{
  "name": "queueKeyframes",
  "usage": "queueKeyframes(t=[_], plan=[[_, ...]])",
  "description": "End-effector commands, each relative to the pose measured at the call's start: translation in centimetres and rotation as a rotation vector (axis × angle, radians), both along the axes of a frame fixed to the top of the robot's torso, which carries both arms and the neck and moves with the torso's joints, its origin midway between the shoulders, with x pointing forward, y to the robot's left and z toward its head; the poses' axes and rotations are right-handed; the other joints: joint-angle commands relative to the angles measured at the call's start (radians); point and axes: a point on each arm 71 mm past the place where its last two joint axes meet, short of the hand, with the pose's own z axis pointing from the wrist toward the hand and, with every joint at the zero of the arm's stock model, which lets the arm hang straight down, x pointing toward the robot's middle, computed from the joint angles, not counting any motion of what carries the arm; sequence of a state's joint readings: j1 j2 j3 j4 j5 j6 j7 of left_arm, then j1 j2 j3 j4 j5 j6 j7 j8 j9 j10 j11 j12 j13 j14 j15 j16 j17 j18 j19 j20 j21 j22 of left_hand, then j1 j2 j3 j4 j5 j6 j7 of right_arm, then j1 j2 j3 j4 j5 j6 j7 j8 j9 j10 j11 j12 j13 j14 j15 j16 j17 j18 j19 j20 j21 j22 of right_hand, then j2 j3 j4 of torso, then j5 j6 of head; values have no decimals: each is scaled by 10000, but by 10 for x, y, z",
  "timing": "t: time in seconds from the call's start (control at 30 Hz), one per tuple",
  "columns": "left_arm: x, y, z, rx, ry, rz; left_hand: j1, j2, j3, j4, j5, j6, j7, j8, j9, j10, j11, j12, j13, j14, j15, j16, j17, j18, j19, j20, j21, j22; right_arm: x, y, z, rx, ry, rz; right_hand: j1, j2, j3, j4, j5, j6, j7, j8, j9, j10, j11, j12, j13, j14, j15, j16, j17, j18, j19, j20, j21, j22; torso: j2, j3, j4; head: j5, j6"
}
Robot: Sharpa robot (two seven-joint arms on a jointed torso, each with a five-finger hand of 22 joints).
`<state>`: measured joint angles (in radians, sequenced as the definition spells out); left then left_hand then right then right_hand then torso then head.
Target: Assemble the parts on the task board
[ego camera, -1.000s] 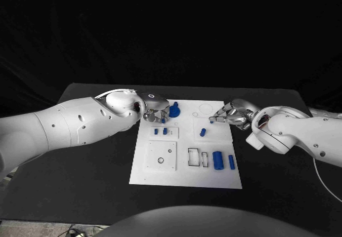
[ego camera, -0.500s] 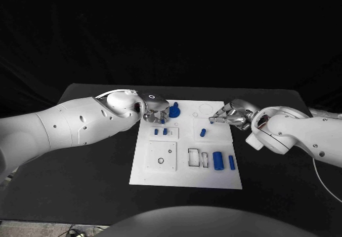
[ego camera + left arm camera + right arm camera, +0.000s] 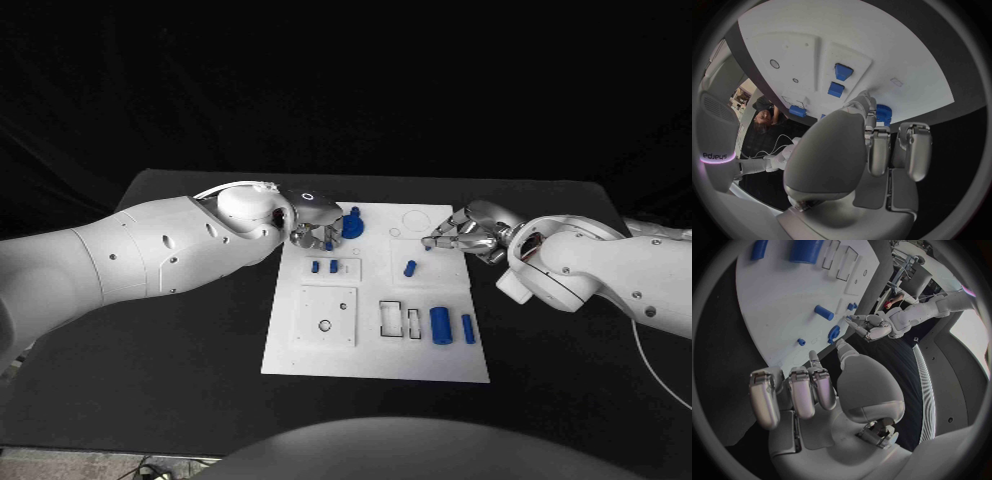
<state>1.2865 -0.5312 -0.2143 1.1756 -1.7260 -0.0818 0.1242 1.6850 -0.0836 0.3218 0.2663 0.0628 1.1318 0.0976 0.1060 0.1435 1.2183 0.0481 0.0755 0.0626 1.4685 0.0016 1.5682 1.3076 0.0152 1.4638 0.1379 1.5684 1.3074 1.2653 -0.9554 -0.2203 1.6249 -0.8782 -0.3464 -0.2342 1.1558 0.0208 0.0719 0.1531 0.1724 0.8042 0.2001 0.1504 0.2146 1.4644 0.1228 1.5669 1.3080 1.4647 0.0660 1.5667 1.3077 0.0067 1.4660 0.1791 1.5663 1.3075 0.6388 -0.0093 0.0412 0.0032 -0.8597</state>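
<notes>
- Left hand (image 3: 317, 232), fingers curled on a small blue piece, hangs at the task board's (image 3: 372, 360) far left corner, just beside the blue gear (image 3: 353, 224).
- Right hand (image 3: 459, 236), fingers likewise curled but empty, hovers at the far right edge, farther from the gear.

Both hands crowd the task board's (image 3: 378, 362) far end.

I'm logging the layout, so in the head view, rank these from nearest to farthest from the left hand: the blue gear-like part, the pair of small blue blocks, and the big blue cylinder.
1. Blue gear-like part: right beside the left hand, at the board's far end.
2. Pair of small blue blocks: just nearer the robot than the hand.
3. Big blue cylinder: far off, toward the board's near right corner.
</notes>
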Motion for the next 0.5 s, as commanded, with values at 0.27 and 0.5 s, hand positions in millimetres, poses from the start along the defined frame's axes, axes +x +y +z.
queueKeyframes(t=[0.27,0.5], plan=[[-1,3,-7,311,299,15,-390,-398,-115,227,26,-935,-120,-444,-233,-465,-37,-132,8,1023,-22,26,2632,-152,1070,-69,24,2634,-1,1,-1,-32,78,120,-18,94,-35,4,66,55,-22,49,16,1064,81,39,2628,1061,86,41,2631,-67,1048,35,45,2633,6,-5,11,-16,-12],[0,4,-8,305,365,12,-638,-538,-180,240,15,-1253,-126,-409,-325,-641,-47,-135,8,1023,-49,26,2632,-152,1070,-57,24,2634,-1,1,-1,-31,77,128,0,104,-44,1,73,56,-16,55,17,1064,87,39,2628,1061,93,41,2631,-67,1048,43,45,2633,1,-3,6,-11,-19]])
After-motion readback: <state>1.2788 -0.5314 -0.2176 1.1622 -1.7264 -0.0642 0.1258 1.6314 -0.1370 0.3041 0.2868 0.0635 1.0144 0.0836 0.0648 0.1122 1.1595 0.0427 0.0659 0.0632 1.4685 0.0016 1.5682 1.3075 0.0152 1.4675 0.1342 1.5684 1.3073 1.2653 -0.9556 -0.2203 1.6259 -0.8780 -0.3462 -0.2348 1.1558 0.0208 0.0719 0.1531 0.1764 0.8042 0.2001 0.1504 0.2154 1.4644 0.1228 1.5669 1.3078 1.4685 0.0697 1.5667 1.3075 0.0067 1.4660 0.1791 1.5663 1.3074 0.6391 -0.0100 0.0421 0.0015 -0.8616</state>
